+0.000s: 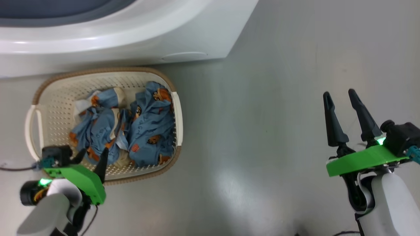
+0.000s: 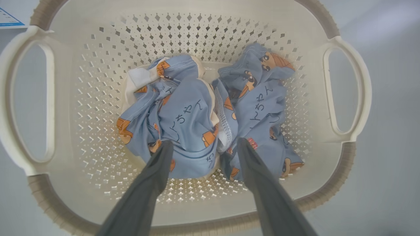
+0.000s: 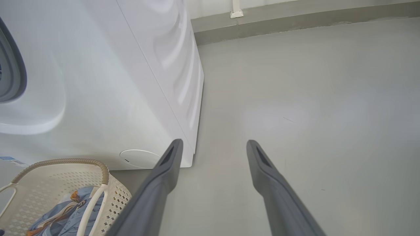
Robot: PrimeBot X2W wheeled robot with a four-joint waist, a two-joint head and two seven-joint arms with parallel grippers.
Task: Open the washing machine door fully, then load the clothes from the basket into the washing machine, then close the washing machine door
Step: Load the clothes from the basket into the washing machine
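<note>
The cream basket (image 1: pixel 98 70) stands on the floor against the white washing machine (image 1: pixel 131 36). In it lie the clothes, two crumpled blue bear-print garments side by side (image 1: pixel 98 127) (image 1: pixel 152 131). My left gripper (image 1: pixel 93 152) is over the basket's near rim, open. In the left wrist view its tips (image 2: pixel 204 142) straddle the place where the two garments meet; I cannot tell if they touch. My right gripper (image 1: pixel 339 93) stands open over bare floor, far right of the basket. Of the washing machine door I can make out nothing for certain: a dark grey curve (image 3: pixel 10 72) shows on the machine's front.
The right wrist view has the machine's right corner (image 3: pixel 193 131) just left of the open right gripper (image 3: pixel 214 143), a round white cover (image 3: pixel 139 159) low on its front, and the basket (image 3: pixel 65 161) below. Grey floor (image 1: pixel 279 131) stretches to the right, up to a wall skirting (image 3: pixel 295 26).
</note>
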